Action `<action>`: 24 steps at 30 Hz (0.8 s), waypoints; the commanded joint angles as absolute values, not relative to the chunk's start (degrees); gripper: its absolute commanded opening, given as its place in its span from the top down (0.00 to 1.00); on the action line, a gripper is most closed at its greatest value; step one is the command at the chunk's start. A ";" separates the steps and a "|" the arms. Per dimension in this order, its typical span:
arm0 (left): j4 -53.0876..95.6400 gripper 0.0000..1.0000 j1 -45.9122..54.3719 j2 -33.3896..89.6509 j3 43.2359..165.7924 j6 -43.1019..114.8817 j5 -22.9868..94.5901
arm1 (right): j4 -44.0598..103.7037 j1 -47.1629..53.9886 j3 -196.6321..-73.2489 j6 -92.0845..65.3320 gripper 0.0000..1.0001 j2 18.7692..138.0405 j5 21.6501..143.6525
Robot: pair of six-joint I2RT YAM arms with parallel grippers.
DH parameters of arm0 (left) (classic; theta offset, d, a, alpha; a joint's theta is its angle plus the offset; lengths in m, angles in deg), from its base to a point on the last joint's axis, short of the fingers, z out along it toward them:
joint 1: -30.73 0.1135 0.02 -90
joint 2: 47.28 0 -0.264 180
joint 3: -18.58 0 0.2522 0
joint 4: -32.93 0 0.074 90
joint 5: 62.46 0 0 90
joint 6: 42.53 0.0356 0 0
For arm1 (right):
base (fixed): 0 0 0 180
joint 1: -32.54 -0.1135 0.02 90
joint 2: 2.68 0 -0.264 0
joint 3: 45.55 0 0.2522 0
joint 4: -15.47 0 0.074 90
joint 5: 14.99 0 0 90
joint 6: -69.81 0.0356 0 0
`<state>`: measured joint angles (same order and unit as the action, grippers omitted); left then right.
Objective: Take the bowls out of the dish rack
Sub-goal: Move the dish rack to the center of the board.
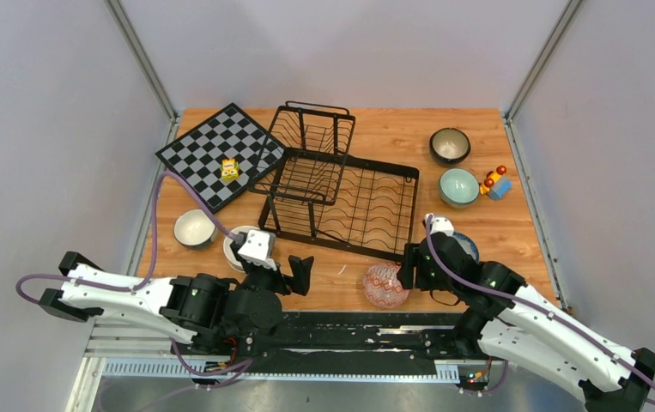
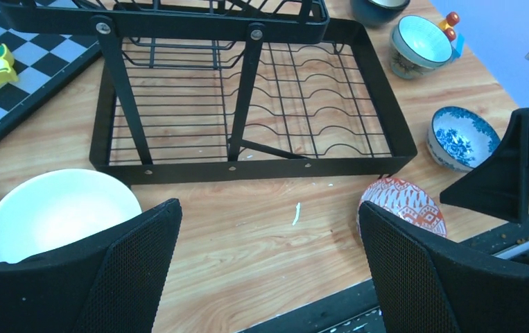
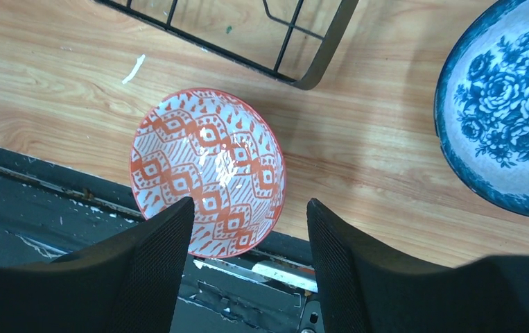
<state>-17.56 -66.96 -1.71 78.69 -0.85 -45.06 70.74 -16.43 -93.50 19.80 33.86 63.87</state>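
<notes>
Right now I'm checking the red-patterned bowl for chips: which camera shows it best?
Right wrist view: the red-patterned bowl lies close under the lens, nearly all its inside visible. Top external shows it small; left wrist shows only part.

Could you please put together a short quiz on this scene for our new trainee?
1. True or false: a bowl sits in the dish rack.
2. Which bowl lies below the right gripper? A: green bowl; B: red-patterned bowl; C: purple bowl.
3. Fill in: the left gripper has its jaws ___.
Key: 1 false; 2 B; 3 open.
</notes>
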 commanded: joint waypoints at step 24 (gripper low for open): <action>-13.86 0.00 -51.40 -22.04 75.48 8.27 -36.79 | 52.14 8.33 -105.04 12.32 0.47 64.76 65.59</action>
<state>-14.35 -51.84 -17.67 77.27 7.02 -33.80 56.03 7.28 -102.24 14.51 61.42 64.60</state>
